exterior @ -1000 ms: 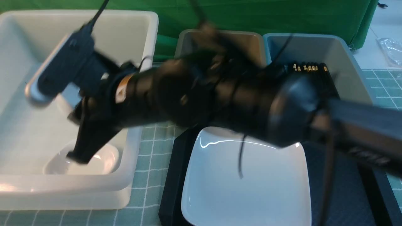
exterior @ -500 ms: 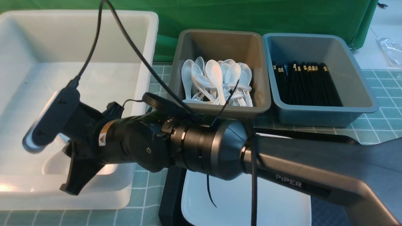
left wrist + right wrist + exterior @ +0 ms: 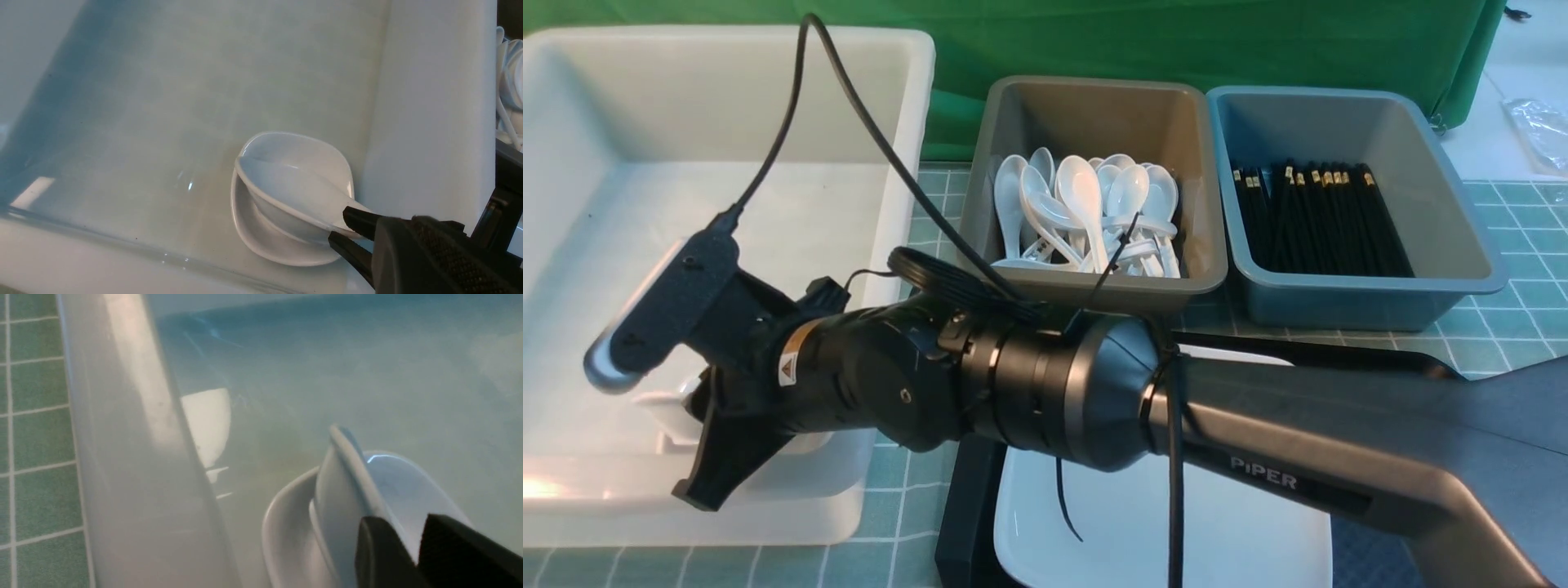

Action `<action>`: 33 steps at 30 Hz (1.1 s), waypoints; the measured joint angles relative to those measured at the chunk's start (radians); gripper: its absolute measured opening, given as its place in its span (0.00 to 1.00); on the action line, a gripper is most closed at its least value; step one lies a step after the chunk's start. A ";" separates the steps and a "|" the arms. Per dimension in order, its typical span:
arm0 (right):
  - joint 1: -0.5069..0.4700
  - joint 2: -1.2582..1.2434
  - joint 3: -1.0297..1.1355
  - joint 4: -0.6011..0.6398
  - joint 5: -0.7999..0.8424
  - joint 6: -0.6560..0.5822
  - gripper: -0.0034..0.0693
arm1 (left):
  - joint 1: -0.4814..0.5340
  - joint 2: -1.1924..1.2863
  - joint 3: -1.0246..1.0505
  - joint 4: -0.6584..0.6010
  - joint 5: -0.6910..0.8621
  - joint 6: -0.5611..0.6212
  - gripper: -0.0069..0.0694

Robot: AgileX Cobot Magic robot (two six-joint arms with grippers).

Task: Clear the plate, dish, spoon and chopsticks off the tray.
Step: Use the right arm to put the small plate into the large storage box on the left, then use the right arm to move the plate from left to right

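My right gripper (image 3: 707, 461) reaches across into the near right corner of the white tub (image 3: 866, 49). It is part open around the rim of a small white dish (image 3: 343, 486). The gripper also shows in the right wrist view (image 3: 400, 524) and the left wrist view (image 3: 341, 228). The dish (image 3: 294, 179) is tilted, its lower edge resting in a second small dish (image 3: 261, 241) that lies flat on the tub floor. The large white plate (image 3: 1176, 531) lies on the black tray (image 3: 964, 506), mostly hidden by the arm. No spoon or chopsticks show on the visible tray. My left gripper (image 3: 402, 223) hangs shut and empty outside the tub.
A grey bin (image 3: 1013, 106) behind the tray holds several white spoons (image 3: 1086, 204). A blue-grey bin (image 3: 1445, 204) to its right holds several black chopsticks (image 3: 1323, 220). The right arm (image 3: 1258, 441) lies across the tray's far half. The table has a green grid mat (image 3: 915, 482).
The right arm has swung down across the view and settled, uncovering both bins. Its gripper has stayed in the tub's near corner, moving lower. It has hardly moved in the last half second.
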 joint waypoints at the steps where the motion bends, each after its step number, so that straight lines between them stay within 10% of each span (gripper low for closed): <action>1: 0.000 0.000 -0.001 0.000 0.005 0.000 0.30 | 0.000 0.000 0.000 0.000 0.000 0.003 0.11; 27: -0.030 -0.177 -0.004 -0.032 0.283 0.218 0.44 | 0.000 0.000 0.000 0.009 0.015 0.038 0.11; 33: -0.231 -0.403 -0.004 -0.066 0.549 0.231 0.23 | -0.005 0.001 0.000 -0.093 0.008 0.147 0.11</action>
